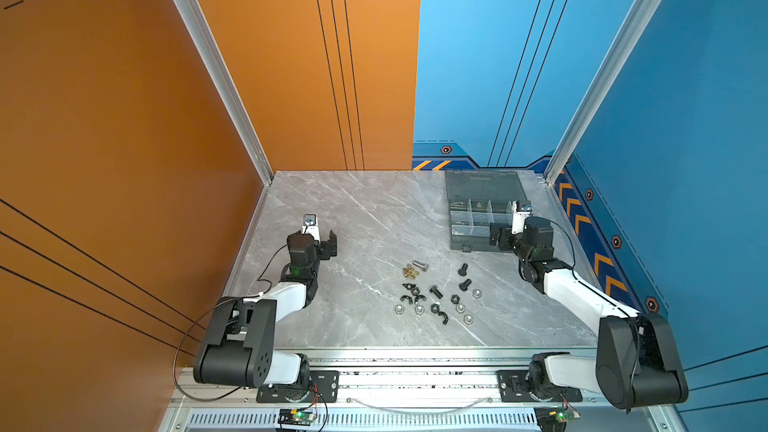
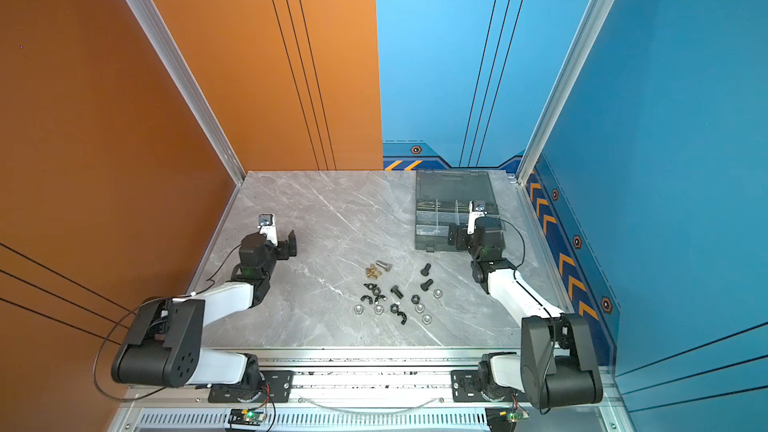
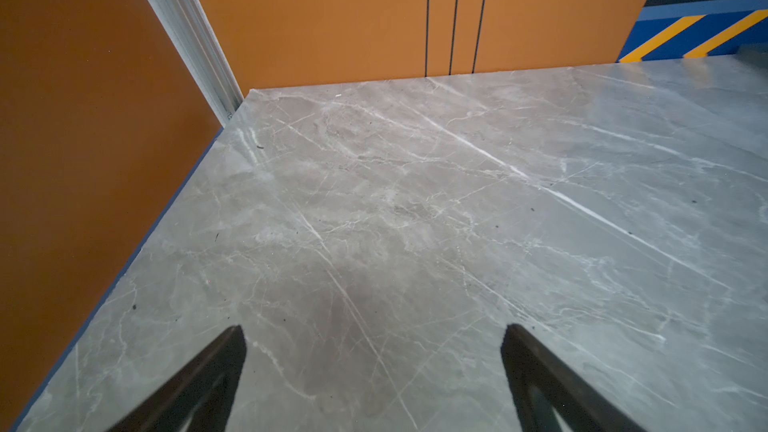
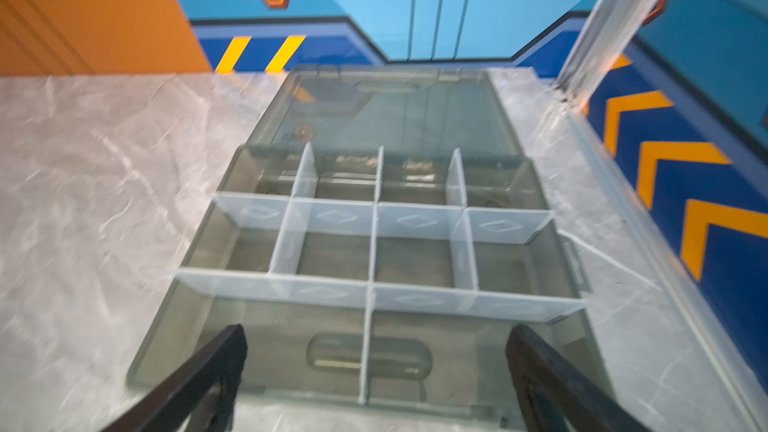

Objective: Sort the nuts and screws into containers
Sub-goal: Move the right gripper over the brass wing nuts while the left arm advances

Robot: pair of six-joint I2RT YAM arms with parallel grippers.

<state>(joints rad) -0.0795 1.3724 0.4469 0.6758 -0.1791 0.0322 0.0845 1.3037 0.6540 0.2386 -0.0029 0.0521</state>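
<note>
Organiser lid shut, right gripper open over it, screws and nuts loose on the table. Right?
Lid is wrong: the lid is open, folded back behind the compartments, as the right wrist view shows. The rest holds: right gripper open over the organiser, screws and nuts loose on the table.

Organiser box [image 4: 266, 342] open; jaws spread wide

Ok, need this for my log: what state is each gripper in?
Left gripper: open, holding nothing.
Right gripper: open, holding nothing.
</note>
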